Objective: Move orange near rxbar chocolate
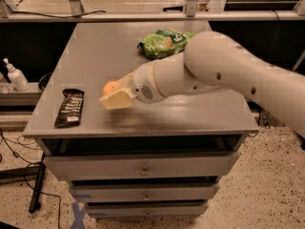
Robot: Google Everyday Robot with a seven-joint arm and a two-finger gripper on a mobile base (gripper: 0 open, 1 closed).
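Observation:
My gripper (114, 93) is over the left-middle of the grey cabinet top (109, 46), shut on the orange (111, 87), which shows between the pale fingers (117, 99) and is held a little above the surface. The rxbar chocolate (69, 107), a dark wrapper with white lettering, lies flat near the front left corner, a short way left of the gripper. My white arm (224, 75) reaches in from the right and hides part of the top.
A green snack bag (164, 42) lies at the back centre of the top. Drawers (143, 168) run below the front edge. A white pump bottle (14, 75) stands on a shelf at the left. Cables lie on the floor at the left.

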